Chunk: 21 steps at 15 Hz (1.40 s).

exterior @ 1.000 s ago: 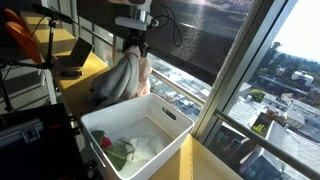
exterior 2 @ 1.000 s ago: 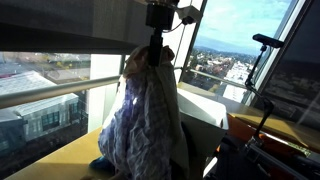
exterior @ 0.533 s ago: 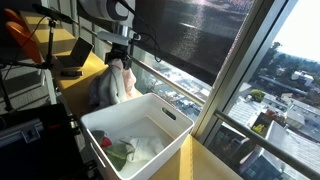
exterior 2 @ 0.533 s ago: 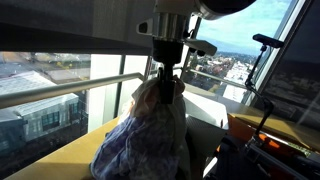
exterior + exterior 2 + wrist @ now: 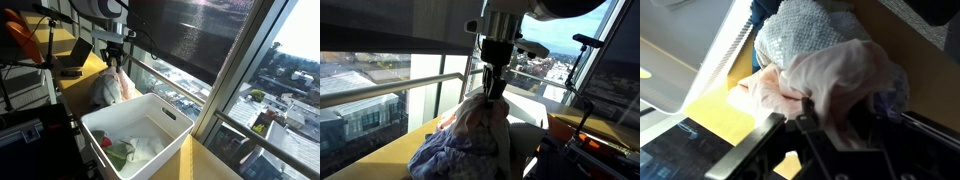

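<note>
**A:** How wide is the claw (image 5: 116,64) seen to stand, and what is touched by it?

**B:** It stands a little under half open. In the wrist view the claw (image 5: 800,116) is seen at the lower edge, with its fingers (image 5: 756,144) pressed against a pink cloth (image 5: 835,75). What lies between them is covered by folds, so it is not shown whether the cloth is gripped or let go. Contact with the pink cloth is plain; a grip is not.

**A:** Where is that cloth found?

**B:** It is laid on top of a heap of clothes (image 5: 106,90). The heap is set on the yellow table (image 5: 86,66) by the window, just beside the white bin (image 5: 168,148) and outside it.

**A:** What is given by one view and withheld by another?

**B:** The inside of the bin, with a pale cloth and a green thing (image 5: 120,152), is shown clearly in an exterior view only. In an exterior view the heap (image 5: 460,145) is seen against the light, with the claw (image 5: 493,92) held upright over its peak, and the bin's contents are not seen there. The checked cloth (image 5: 805,30) beside the pink one is made out best in that same exterior view.

**A:** Which way is the heap pointed?

**B:** Its peak is drawn up towards the claw. Its long axis is laid along the table, and the heap is seen to be wider than it is high.
</note>
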### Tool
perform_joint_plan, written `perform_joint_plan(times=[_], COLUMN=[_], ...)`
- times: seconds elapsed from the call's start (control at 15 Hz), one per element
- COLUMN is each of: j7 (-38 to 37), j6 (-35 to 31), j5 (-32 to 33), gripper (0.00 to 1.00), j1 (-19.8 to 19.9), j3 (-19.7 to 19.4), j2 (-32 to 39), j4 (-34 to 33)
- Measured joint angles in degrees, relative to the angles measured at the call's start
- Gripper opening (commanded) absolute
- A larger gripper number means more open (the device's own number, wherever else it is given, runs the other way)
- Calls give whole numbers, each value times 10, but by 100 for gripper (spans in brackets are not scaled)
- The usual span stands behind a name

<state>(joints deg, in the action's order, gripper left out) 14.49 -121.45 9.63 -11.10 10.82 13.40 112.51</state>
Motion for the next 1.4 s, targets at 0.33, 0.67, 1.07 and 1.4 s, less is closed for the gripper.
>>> perform_joint_plan(times=[0.33,0.67,1.07,1.4], j7=[14,58,86,85], j6=[4,0,-78,-259], j5=[0,-1,-18,-22], gripper=[100,100,100,100], j1=[38,121,182,185], j3=[-27,-95,-129,-133], j2=[-33,-32,-16,-30], j4=[-42,-67,9,170])
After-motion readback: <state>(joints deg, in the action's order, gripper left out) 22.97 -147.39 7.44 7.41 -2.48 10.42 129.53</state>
